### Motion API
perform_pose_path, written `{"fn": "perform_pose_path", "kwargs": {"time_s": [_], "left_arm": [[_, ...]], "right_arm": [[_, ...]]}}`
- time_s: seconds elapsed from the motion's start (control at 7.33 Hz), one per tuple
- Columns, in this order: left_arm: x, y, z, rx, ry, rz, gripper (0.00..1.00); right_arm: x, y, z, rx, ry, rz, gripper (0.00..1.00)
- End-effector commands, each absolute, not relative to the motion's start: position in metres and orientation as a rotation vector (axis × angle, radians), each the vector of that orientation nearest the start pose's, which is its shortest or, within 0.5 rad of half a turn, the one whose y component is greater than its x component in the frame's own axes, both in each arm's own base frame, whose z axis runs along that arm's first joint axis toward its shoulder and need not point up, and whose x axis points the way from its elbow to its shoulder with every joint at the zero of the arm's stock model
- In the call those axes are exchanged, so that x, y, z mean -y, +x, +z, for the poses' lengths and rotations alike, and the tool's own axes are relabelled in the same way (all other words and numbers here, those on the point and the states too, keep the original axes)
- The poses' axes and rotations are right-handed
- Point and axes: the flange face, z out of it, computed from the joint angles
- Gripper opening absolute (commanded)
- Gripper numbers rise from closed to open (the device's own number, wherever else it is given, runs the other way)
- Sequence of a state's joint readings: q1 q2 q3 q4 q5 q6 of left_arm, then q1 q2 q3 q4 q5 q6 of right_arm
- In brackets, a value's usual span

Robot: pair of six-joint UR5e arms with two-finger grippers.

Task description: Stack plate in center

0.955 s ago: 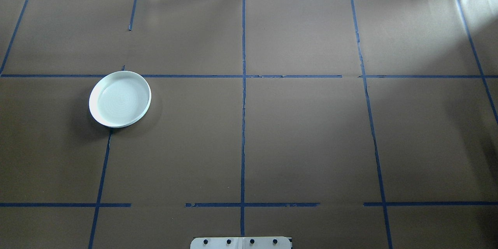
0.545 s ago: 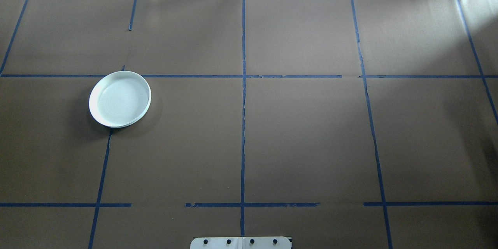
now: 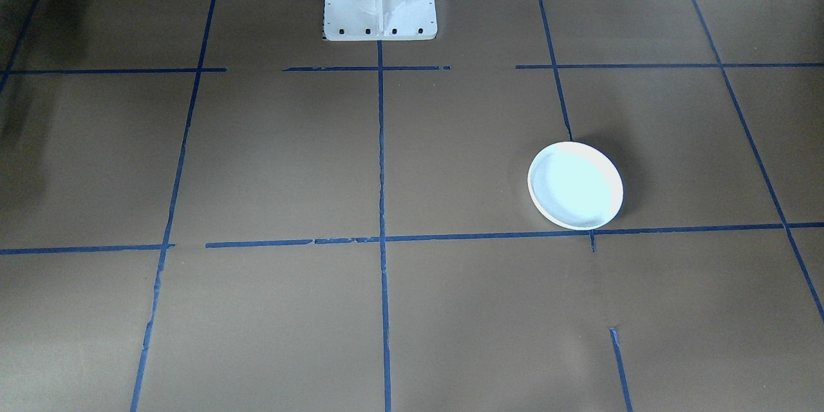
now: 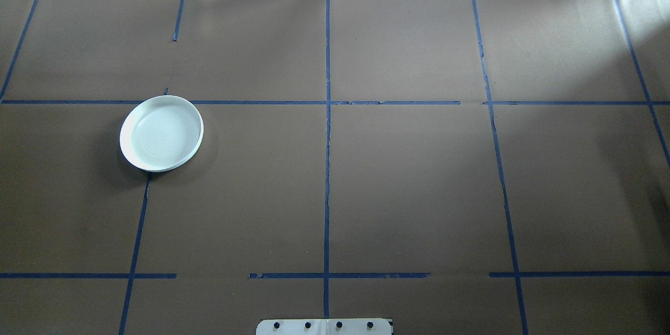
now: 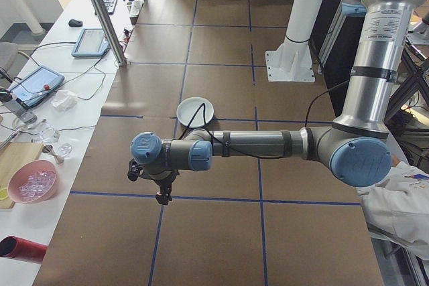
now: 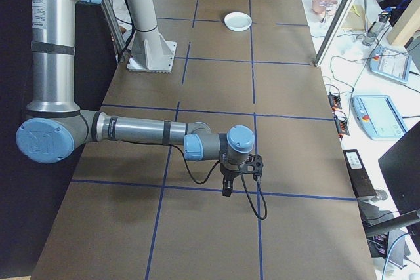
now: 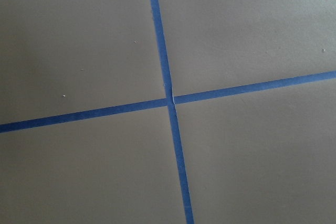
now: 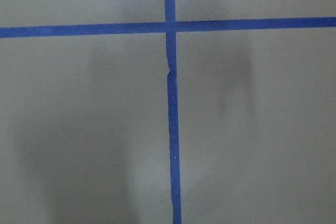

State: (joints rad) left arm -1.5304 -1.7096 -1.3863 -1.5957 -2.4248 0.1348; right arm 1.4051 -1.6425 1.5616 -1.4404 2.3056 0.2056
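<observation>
plate: a white round plate [image 4: 161, 133] lies flat on the table [image 4: 408, 178], left of middle in the overhead view, touching the crossing of two blue tape lines [image 4: 327, 115]. In the front-facing view it sits right of centre [image 3: 575, 185]. It may be more than one plate nested; a doubled rim shows at its lower edge, but I cannot tell for sure.
centre: the middle cell of the tape grid holds nothing, so the plate is well apart from its goal.
left tool: seen only in the left side view [image 5: 161, 192], hanging over the table near the lower left of that frame; I cannot tell whether its jaws stand wide or narrow. Its wrist camera shows only a tape crossing.
right tool: seen only in the right side view [image 6: 237, 174], low in the middle of that frame, pointing down over the table; jaw width again cannot be told. It holds nothing that I can see.
stage: judged as the start, with the plate not yet approached.
risk, grasp: the plate has a low, sloping rim; a shallow pinch on that edge could slip and drop it.
risk, nesting: if plates are nested, lifting by the top rim may leave one behind or drag the lower one.
risk, placement: setting it off the middle line would leave the stack off-centre.
</observation>
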Motion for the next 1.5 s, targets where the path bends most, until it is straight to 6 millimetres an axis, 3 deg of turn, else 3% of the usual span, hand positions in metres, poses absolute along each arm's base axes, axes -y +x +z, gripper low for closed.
{"fn": "perform_pose_path", "kwargs": {"time_s": [0.0,0.14,0.27,1.36], "left_arm": [[0.549,-0.040,0.677,-0.854,0.007,0.140,1.00],[0.549,-0.041,0.677,-0.854,0.007,0.137,1.00],[0.548,-0.056,0.677,-0.854,0.024,0.115,1.00],[0.546,-0.083,0.673,-0.849,0.063,0.081,1.00]], "right_arm": [[0.468,-0.011,0.687,0.731,-0.090,0.020,1.00],[0.468,-0.011,0.687,0.731,-0.090,0.020,1.00],[0.468,-0.011,0.688,0.730,-0.091,0.021,1.00],[0.469,-0.012,0.686,0.731,-0.089,0.018,1.00]]}}
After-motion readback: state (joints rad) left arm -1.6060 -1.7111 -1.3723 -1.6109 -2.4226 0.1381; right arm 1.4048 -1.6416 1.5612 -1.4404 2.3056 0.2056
